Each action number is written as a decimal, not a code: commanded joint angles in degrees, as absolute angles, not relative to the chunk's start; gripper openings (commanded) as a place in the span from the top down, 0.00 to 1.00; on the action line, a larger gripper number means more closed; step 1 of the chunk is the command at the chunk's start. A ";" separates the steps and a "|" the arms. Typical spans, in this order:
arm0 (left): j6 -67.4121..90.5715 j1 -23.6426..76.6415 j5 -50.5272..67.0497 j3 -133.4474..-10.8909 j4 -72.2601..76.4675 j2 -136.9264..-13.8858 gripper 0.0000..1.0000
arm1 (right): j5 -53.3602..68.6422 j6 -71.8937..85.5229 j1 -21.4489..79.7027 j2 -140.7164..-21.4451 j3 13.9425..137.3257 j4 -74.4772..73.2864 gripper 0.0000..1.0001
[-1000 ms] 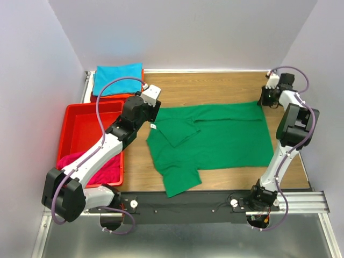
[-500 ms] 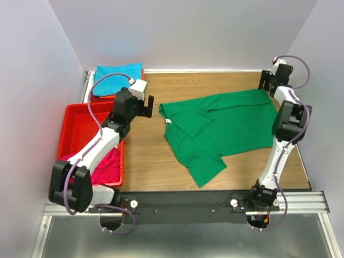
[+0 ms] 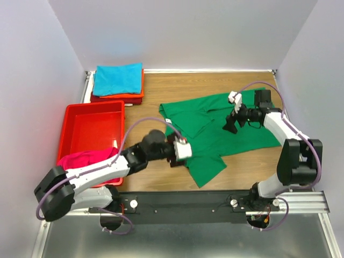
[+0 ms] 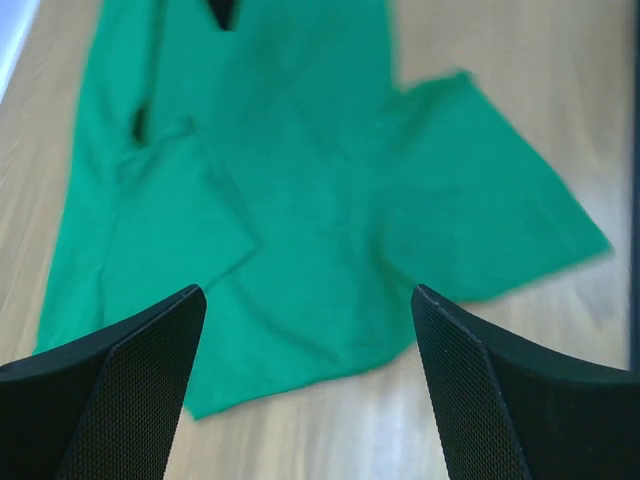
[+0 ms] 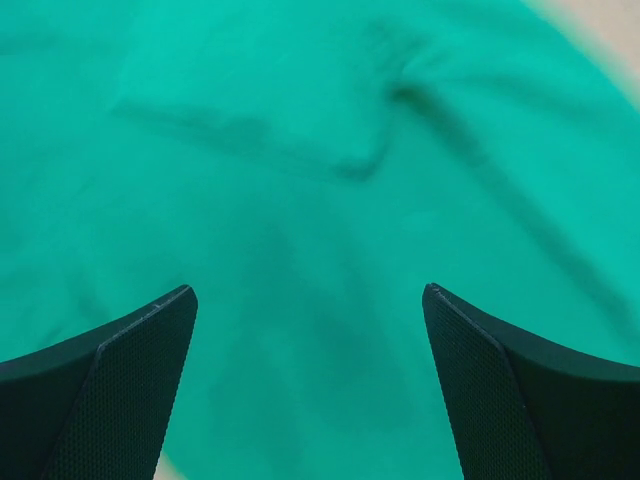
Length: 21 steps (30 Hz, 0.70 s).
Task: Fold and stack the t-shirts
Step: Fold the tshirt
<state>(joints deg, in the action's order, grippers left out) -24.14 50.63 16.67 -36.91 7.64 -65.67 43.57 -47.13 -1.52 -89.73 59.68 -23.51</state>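
**Condition.** The green t-shirt (image 3: 215, 134) lies unfolded and skewed on the surface (image 3: 215, 86). It is directly beneath the right hand (image 5: 310, 390), and under and ahead of the left hand (image 4: 310, 385). Both hands stand spread and carry nothing. One sleeve (image 3: 189, 122) is doubled over the chest, ahead and slightly to the right of the left hand. Creases run through the cloth below the right hand.

**Risks.**
- A pinch taken now would probably catch the doubled sleeve together with the body, so the fold would trap a lump.
- The garment sits at an angle to both hands, so a fold drawn straight across would likely come out crooked, with hem and shoulders misaligned.
- The two arms converge over the same cloth, and moves made together could bring them into contact.
- A descent onto the flat middle of the shirt may only press the cloth against the surface without gathering any.

**Changes.** One second ago the shirt lay squarer, with a hand at each of its far corners. Half a second ago it was already skewed as it is now, and both hands stood clear, the right beyond its far edge and the left off its left end. Both hands have since come in over the garment. The stack topped by the teal t-shirt (image 3: 117, 79), well beyond the left hand, has not moved.
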 commanded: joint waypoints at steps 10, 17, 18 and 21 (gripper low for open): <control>-38.93 74.26 13.18 -34.97 9.49 -73.38 0.21 | 36.38 -46.06 -5.53 -75.85 49.66 -32.08 0.06; -41.57 77.17 12.48 -38.14 9.49 -81.82 0.30 | 37.44 -46.05 -7.91 -76.11 49.57 -31.99 0.07; -41.66 77.25 12.48 -38.32 9.32 -82.44 0.32 | 37.53 -46.14 -8.17 -76.20 49.48 -31.99 0.07; -42.45 78.04 12.40 -39.20 9.23 -85.24 0.34 | 38.67 -46.32 -9.49 -76.11 49.04 -31.99 0.07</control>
<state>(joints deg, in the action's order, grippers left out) -40.56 77.03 13.65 -37.74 8.29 -82.98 38.00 -46.61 -8.14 -76.38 49.87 -30.94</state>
